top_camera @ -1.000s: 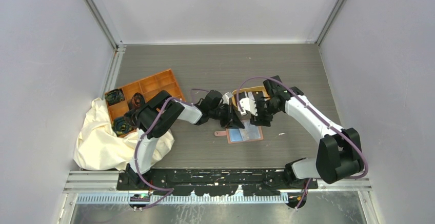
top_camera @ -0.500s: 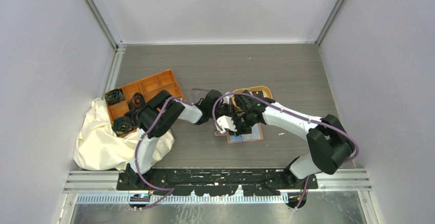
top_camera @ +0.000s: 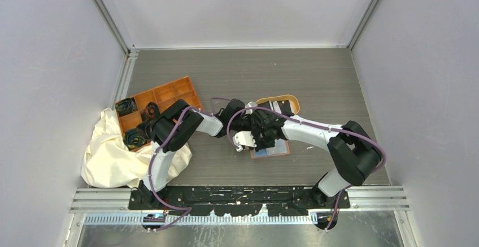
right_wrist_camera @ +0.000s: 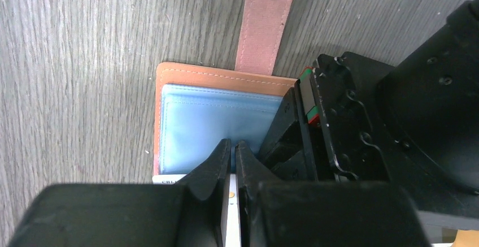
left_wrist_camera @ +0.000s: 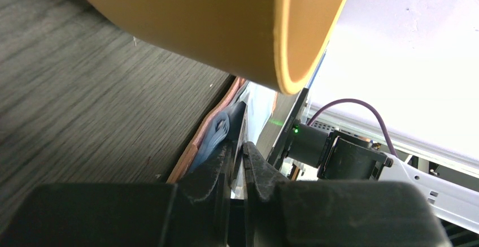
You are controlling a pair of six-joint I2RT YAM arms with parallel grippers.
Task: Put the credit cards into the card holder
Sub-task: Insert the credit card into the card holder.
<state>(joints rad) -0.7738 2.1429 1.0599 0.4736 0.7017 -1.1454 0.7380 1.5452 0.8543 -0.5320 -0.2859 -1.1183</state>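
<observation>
The grey wood-grain worktop (top_camera: 316, 77) carries a crumpled cream cloth (top_camera: 110, 156) at its left near corner. An orange compartment tray (top_camera: 169, 91) sits partly on the cloth's far side. Both arms reach in to the middle of the worktop, where their ends meet. An oval tan-rimmed tray (top_camera: 281, 98) lies there, and just on its near side is the card holder (right_wrist_camera: 192, 128), opened with its light blue pockets facing up.

The left pincer (left_wrist_camera: 238, 148) is down at the card holder's edge, close under the oval tray's rim. Its jaws are drawn together to a thin slit. The blue pocket folds sit right at its tips, but I cannot tell whether any layer is pinched between them.

In the right wrist view the left pincer covers the holder's right side. The right pincer (right_wrist_camera: 233, 145) hangs over the blue pocket's near edge. Its jaws are nearly closed above a thin white-faced credit card (right_wrist_camera: 169, 180), whose printed edge touches that pocket edge.

The holder's pink snap tab (right_wrist_camera: 265, 29) lies flat on the worktop and points away from the right pincer.
</observation>
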